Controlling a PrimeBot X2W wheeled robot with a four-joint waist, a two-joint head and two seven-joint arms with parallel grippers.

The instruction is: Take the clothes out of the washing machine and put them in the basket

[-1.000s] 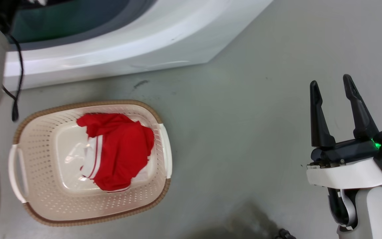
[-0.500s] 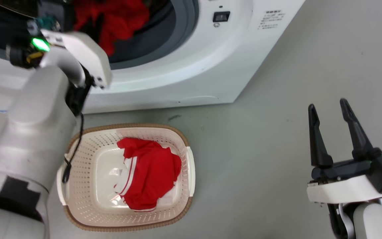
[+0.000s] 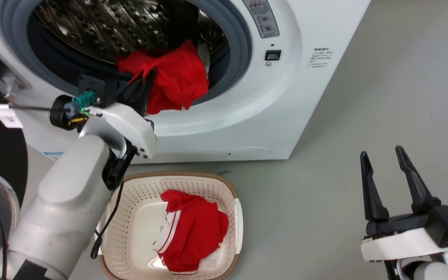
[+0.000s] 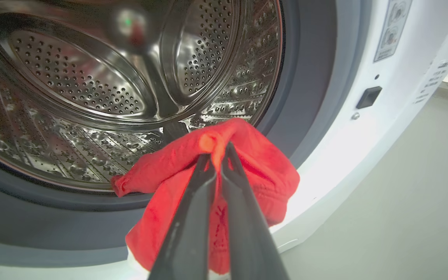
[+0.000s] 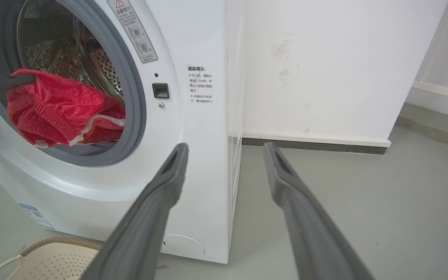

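One red cloth [image 3: 175,79] hangs at the mouth of the washer [image 3: 286,97]. It is half in and half out, draped over the grey ring [image 3: 243,50] at the low right part of the hole. The L gripper [image 4: 216,149] has hold of it. Its 2 dark fingers are pinched nearly together w/ a fold of cloth squeezed between the tips, and the rest of the cloth drops down below them. From the R wrist view the cloth shows a stretchy band and a thin white edge. Behind it is the shiny drum [image 4: 91,77], full of little holes.

A 2nd red cloth, the striped one [image 3: 196,233], lies bunched in the basket [image 3: 177,175], more toward its right side. The basket sits on the floor [image 3: 325,194] just in front of the washer, partly under the L arm. A black cable [image 3: 107,221] hangs from that arm down over the basket's left side.

The R gripper [image 3: 381,151] is well off to the right, over bare floor. Its fingers are spread wide apart w/ nothing between them. A white wall [image 5: 325,58] stands next to the washer.
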